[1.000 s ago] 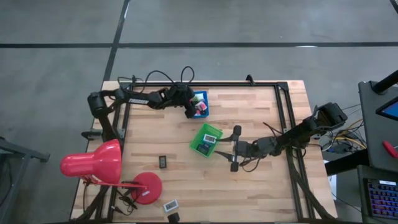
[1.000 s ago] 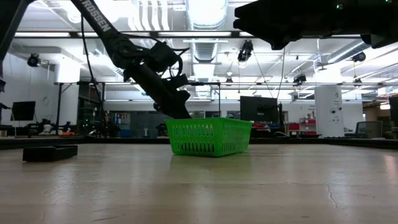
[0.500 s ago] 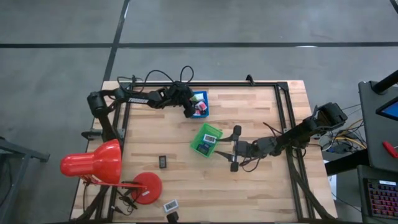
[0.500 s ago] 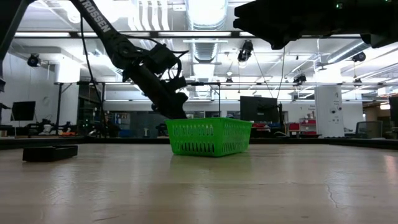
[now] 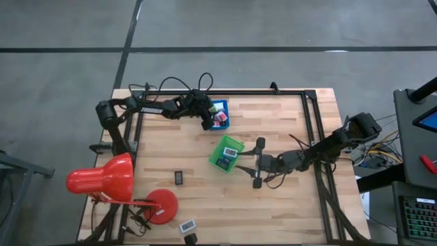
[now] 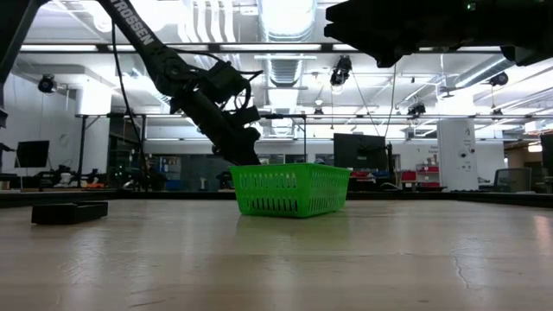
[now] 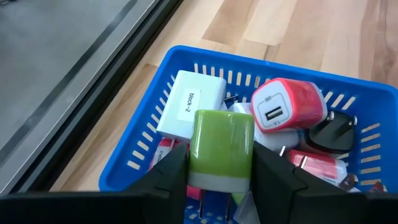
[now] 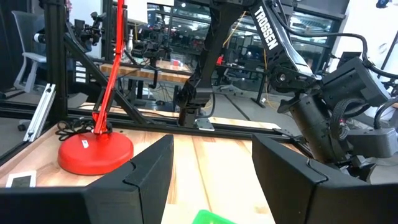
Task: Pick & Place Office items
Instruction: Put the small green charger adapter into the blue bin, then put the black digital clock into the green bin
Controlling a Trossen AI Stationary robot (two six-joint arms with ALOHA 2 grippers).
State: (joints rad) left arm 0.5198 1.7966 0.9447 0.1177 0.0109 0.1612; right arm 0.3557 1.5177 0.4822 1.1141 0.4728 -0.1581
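Office items fill two baskets on the wooden counter (image 5: 287, 205): a green charger block (image 7: 221, 149) sits pinched between the fingers of the left hand (image 7: 219, 177), held just above the blue basket (image 7: 149, 146), which already carries a white block labelled "block-2" (image 7: 189, 104), a pink-red USB charger (image 7: 287, 107) and a dark plug (image 7: 333, 130).

The right hand (image 5: 257, 164) waits beside the green basket (image 5: 226, 153) near the counter's middle, its fingers spread and holding nothing.

Two small pieces lie loose: a dark one (image 5: 178, 177) in the open and a white one (image 5: 187, 225) by the red desk lamp (image 5: 109, 179).

The risk, as it looks from here: the grip covers only the charger's lower part, so it could tilt on release and bounce over the basket's low wall.

From counter height the blue basket is hidden behind the green one, and the contents of the green basket are too small to name.
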